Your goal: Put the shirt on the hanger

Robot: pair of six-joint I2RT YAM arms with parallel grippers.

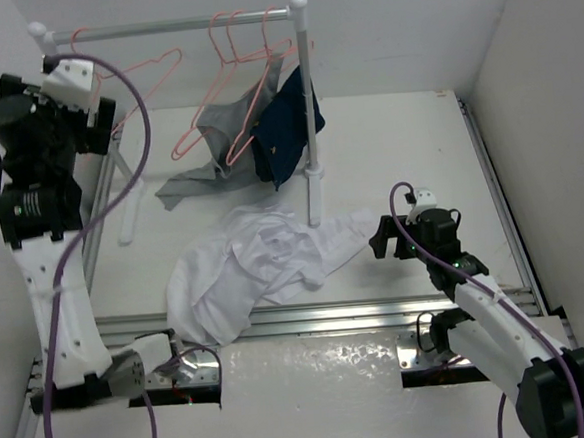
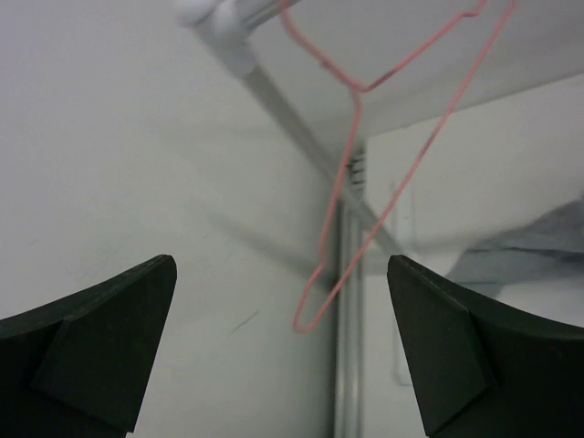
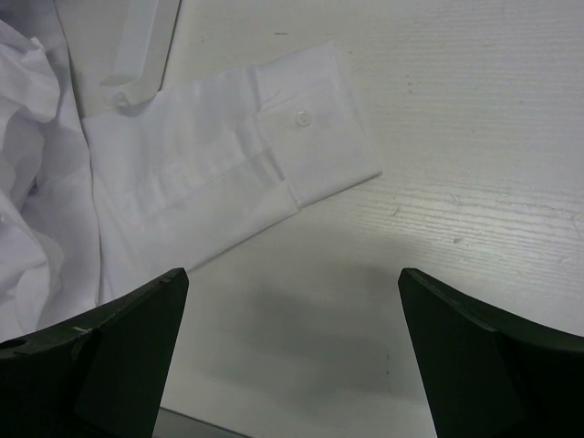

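Shirt: white, crumpled in a heap on the worktop, just in front of the rack, at the foot of its right post. One sleeve stretched out from the heap, away from the rack's post, toward the right tool. Cuff flat on the worktop, button showing.

Right tool low, just beside that cuff. Fingers spread wide, nothing between them. In the right wrist view, cuff ahead of the gap, clear of both fingers.

Hanger: salmon-pink wire, hooked on the rack's top rail near its left end, hanging free and bare.

Left tool raised high at the rack's left end, near the hanger and well apart from the shirt. Fingers spread, gripping nothing. In the left wrist view, hanger straight ahead beyond the gap. Probably no contact, though hard to judge from above.

Other hangers bunched at the rack's right end. Grey garment and navy garment draped there, next to the rack's right post, behind the shirt.
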